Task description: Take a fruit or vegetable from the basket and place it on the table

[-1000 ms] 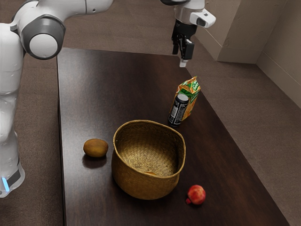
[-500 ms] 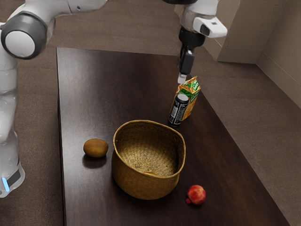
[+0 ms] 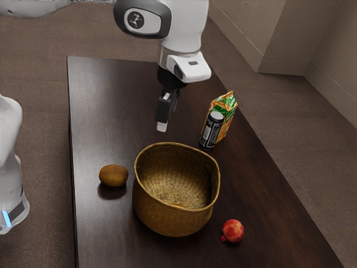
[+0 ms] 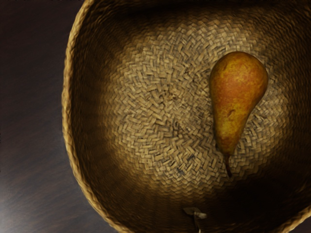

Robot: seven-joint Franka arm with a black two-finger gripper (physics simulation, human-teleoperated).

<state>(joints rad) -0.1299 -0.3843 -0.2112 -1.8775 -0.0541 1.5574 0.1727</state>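
The black gripper hangs above the table, just behind the basket in the exterior view, its fingers open with nothing between them. Through the wrist view I look into the basket, where a yellow-orange pear lies on the woven bottom, stem attached. A small stem-like piece shows near the shadowed basket wall; what it belongs to is unclear. In the exterior view, a bit of orange fruit peeks over the front rim.
On the dark table, a brown fruit lies at the basket's left in the exterior view, and a red pomegranate at its front right. A black can and an orange-green carton stand behind the basket.
My gripper has swung from the table's far right edge toward the exterior view's left and come nearer the basket. The objects on the table have stayed put.
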